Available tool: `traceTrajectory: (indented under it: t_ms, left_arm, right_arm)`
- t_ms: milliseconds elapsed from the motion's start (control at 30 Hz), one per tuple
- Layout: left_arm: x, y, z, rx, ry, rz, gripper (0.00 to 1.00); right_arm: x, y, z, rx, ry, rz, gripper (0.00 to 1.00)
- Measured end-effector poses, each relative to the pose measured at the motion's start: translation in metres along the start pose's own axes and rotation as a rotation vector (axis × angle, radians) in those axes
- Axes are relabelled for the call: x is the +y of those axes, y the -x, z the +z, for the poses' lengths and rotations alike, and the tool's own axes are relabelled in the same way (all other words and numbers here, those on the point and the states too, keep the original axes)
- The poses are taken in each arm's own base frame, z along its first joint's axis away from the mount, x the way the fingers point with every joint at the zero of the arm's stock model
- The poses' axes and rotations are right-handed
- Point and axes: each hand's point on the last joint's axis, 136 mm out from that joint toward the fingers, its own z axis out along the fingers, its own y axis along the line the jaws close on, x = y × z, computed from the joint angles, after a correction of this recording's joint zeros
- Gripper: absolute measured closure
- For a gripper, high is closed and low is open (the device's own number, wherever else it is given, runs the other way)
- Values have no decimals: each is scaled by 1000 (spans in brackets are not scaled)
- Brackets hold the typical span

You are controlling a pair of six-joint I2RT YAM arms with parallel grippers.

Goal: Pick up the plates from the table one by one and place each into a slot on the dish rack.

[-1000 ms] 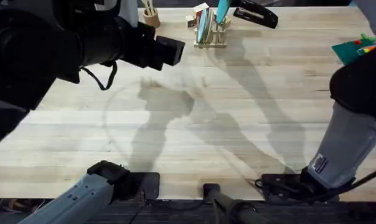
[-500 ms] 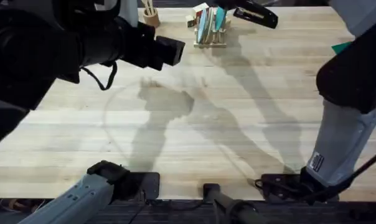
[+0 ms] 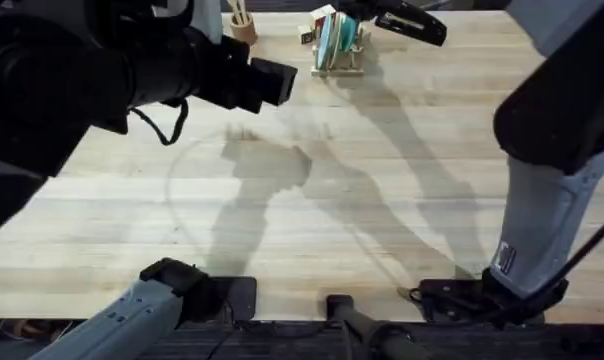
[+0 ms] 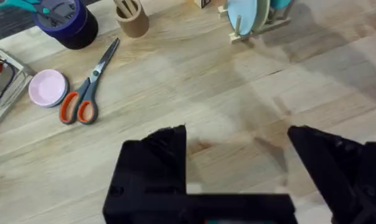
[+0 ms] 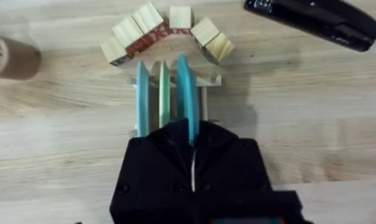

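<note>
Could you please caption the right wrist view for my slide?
Right gripper holding a turquoise plate upright in the dish rack, beside two other plates.

Orange-handled scissors (image 4: 85,84) lay beside pink round dish (image 4: 48,87). Wooden cup of sticks (image 4: 131,17) stood near dark blue container. Wooden blocks (image 5: 166,32) arced; black stapler (image 5: 315,22) nearby.

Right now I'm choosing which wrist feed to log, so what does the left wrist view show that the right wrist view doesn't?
Left wrist, not right: orange-handled scissors, a pink dish and the open left claw. Right wrist, not left: wooden blocks, a black stapler and the right claw shut on the turquoise plate. Both: the dish rack, wooden cup and table.
</note>
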Motion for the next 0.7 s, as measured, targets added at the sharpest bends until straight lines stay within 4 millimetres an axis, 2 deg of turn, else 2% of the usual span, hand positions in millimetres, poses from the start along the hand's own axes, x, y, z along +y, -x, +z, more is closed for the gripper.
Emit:
traceTrajectory:
  t_ms: [133,533,700]
  left_arm:
    - [0,0,0,0,0,0,6]
    - [0,0,0,0,0,0,6]
    - [0,0,0,0,0,0,6]
  right_arm:
    - [1,-7,14,22,-12,-7,970]
    - [4,-1,17,-6,-1,-2,970]
    - [4,-4,24,1,-10,-5,970]
